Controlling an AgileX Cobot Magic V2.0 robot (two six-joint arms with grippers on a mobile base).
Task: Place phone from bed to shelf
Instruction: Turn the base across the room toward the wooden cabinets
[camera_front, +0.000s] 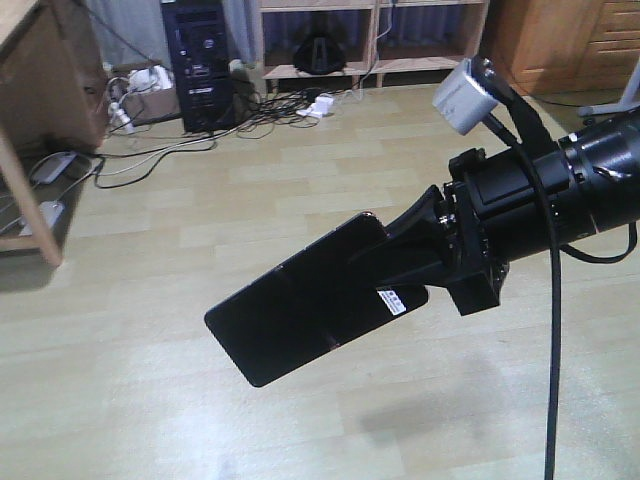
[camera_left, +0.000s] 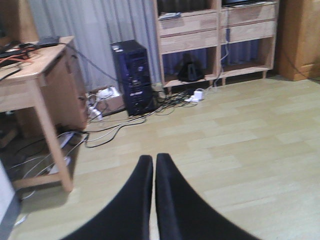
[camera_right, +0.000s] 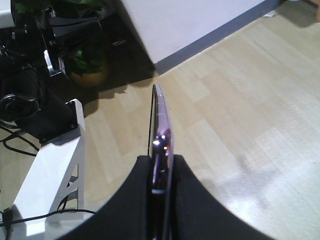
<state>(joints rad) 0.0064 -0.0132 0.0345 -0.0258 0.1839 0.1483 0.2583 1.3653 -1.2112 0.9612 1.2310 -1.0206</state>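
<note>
The phone (camera_front: 300, 305), a glossy black slab with a white sticker near the held end, hangs in the air above the wooden floor. My right gripper (camera_front: 400, 262) is shut on its end. Edge-on in the right wrist view, the phone (camera_right: 160, 135) shows a silvery-pink rim clamped between the two black fingers of that gripper (camera_right: 161, 161). My left gripper (camera_left: 153, 160) is shut with nothing in it, pointing out across the room. The pale wooden shelf (camera_front: 330, 70) stands against the far wall, and the shelf (camera_left: 192, 37) also shows in the left wrist view. The bed is out of view.
A black computer tower (camera_front: 200, 60) and tangled cables (camera_front: 150, 140) lie on the floor left of the shelf. A wooden desk (camera_left: 35, 70) stands at the left. A white frame (camera_right: 50, 175) and a potted plant (camera_right: 87, 65) appear in the right wrist view.
</note>
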